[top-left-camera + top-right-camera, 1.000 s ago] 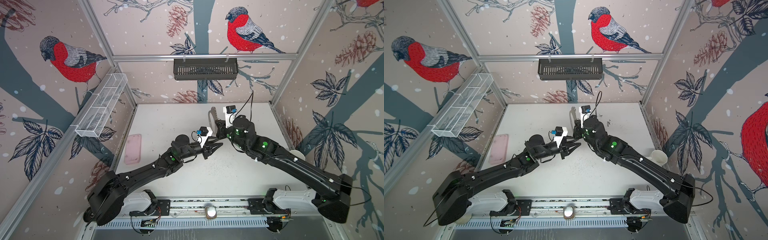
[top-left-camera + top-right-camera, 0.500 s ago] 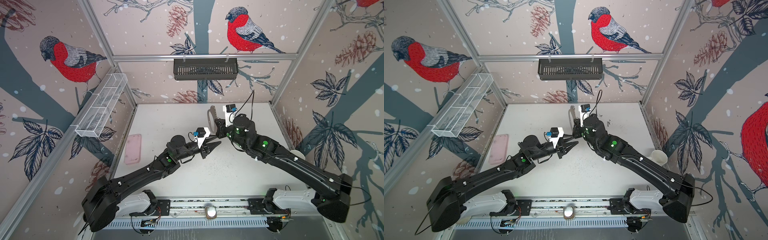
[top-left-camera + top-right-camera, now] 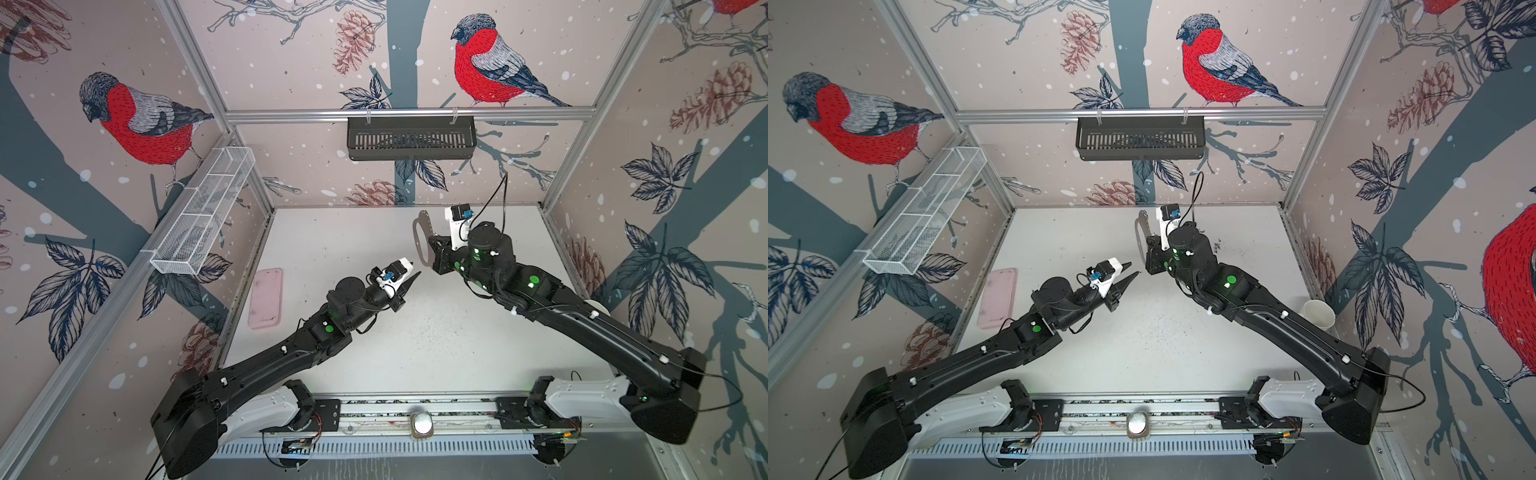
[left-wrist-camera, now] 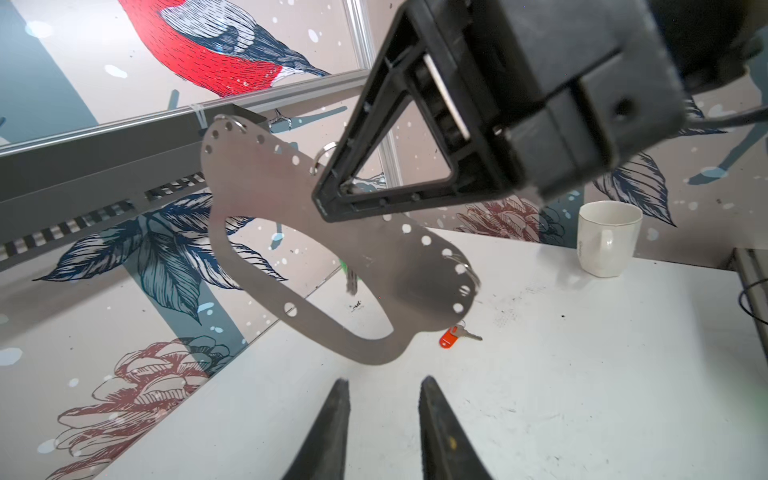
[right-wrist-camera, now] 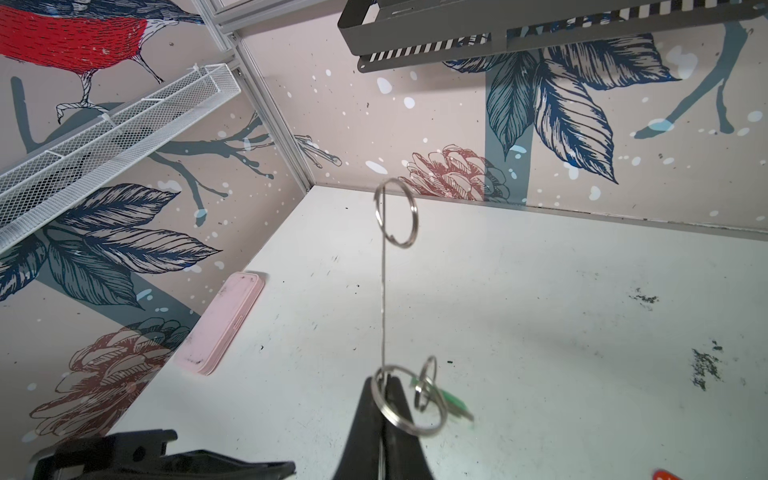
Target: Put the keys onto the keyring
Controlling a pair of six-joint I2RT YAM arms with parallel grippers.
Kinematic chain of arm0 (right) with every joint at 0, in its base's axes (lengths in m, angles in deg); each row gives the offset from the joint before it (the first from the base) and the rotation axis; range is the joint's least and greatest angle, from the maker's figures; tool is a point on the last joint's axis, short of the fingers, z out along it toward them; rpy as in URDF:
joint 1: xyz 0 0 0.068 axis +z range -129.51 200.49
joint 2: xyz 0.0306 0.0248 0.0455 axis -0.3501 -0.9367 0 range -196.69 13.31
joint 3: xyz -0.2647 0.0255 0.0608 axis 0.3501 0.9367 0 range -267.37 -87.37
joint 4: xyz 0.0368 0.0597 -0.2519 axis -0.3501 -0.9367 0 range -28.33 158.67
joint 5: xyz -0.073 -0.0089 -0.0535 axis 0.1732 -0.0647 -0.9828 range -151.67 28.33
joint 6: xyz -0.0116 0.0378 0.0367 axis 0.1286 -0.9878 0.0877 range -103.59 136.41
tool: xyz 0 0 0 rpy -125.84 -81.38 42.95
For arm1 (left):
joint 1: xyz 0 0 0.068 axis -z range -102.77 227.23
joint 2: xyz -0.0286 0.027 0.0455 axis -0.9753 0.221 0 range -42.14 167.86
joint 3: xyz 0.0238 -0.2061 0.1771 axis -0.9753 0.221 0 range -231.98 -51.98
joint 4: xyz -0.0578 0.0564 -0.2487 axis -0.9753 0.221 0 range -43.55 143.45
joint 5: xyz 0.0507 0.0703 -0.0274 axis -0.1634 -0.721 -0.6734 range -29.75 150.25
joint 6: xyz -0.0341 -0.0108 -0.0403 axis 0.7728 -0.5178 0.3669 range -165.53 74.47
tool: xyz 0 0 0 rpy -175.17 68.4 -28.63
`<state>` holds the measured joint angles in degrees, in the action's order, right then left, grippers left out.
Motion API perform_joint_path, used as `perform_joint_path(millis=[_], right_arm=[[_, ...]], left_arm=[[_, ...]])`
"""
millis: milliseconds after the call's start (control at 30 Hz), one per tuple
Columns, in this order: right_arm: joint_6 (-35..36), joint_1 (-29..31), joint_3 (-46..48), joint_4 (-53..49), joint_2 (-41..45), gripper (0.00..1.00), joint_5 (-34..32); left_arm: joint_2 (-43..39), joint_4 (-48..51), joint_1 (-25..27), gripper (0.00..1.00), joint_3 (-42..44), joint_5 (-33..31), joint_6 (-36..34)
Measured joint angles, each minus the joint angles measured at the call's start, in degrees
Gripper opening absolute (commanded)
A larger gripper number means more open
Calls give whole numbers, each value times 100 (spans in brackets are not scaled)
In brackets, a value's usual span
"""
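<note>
Keyring (image 4: 415, 282): flat grey plate, raised above table (image 4: 582, 353), far of centre. Right gripper (image 5: 383, 399): jaws closed tight on keyring edge. Left gripper (image 4: 384, 415): near-left of keyring, jaws partly apart, empty. Green-tagged key (image 5: 451, 403): appears hung on ring near grip. Red-tagged key (image 4: 451, 337): flat on table, further right. Risk: thin key skids under fingertips; edge-held keyring pivots when pushed.

White table (image 3: 436, 357): surface scuffed, with dark specks. Pink rounded case (image 3: 266, 297) lies flat at the table's left edge, close to the wall. White mug (image 3: 1318, 313) stands upright at the table's right edge. Black slotted rack (image 3: 411, 137) hangs above the table's far edge. White wire basket (image 3: 203, 216) is mounted above its left edge.
</note>
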<state>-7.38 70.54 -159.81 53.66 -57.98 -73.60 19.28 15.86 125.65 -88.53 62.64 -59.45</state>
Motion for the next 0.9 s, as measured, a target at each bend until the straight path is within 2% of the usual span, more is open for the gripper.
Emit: perform_joint_path(millis=[233,900], right_arm=[[-4,15,0,0,-20,0,37],[-48,87,52,17,-35,0,76]], left_arm=[[269,-212,61,24,-46,-101,-72],[625,-540,501,21,-262,-90,-111]])
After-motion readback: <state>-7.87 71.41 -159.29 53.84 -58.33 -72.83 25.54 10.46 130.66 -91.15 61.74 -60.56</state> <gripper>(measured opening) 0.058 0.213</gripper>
